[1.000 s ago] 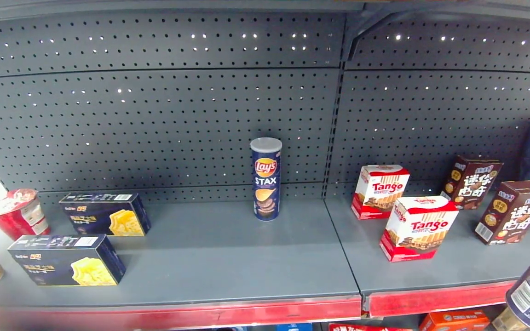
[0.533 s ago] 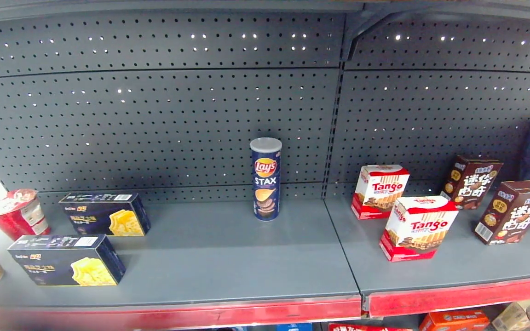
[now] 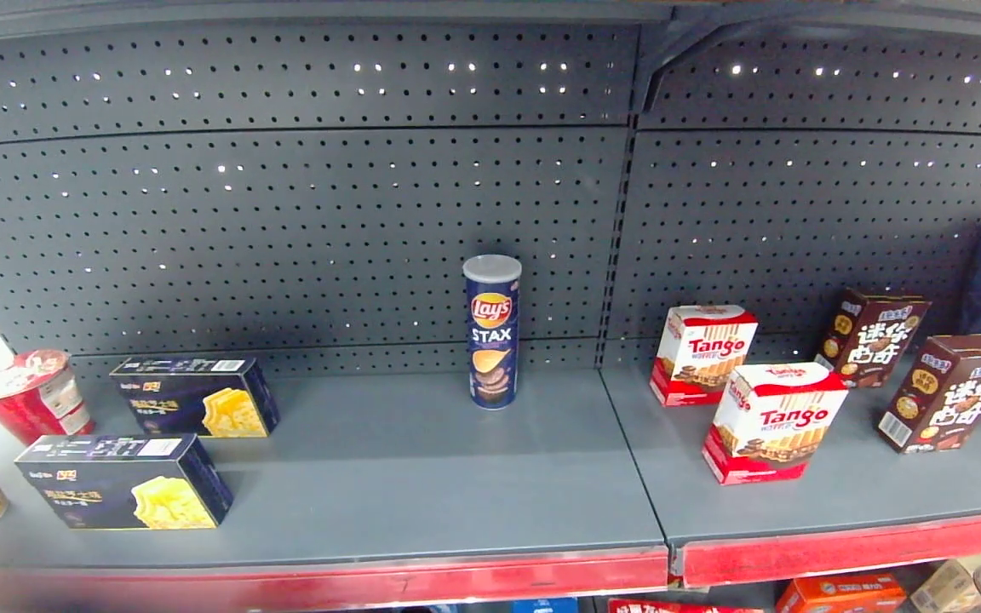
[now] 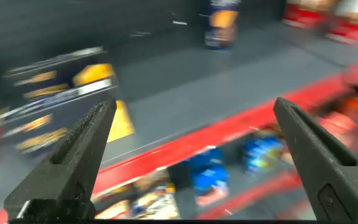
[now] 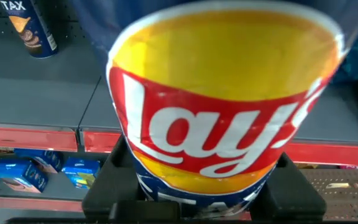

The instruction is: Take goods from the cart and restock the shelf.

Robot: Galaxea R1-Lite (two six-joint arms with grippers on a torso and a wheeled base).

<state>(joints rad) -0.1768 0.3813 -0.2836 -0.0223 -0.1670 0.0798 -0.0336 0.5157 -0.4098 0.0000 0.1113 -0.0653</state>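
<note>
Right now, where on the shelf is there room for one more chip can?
The biggest bare patch of shelf lies in front of the standing chip can, between the dark blue boxes and the red-and-white boxes. There is also room either side of that can, against the back wall. The right end is crowded with red-and-white and brown boxes.

The left gripper [image 4: 194,106] hangs in front of the shelf [image 4: 229,81], just off its red front edge. Its two dark fingers [image 4: 79,149] are spread wide with nothing between them. The right gripper [image 5: 204,193] is clamped on a chips can [image 5: 222,93], gripping it from both sides, and faces the shelf's front edge.
</note>
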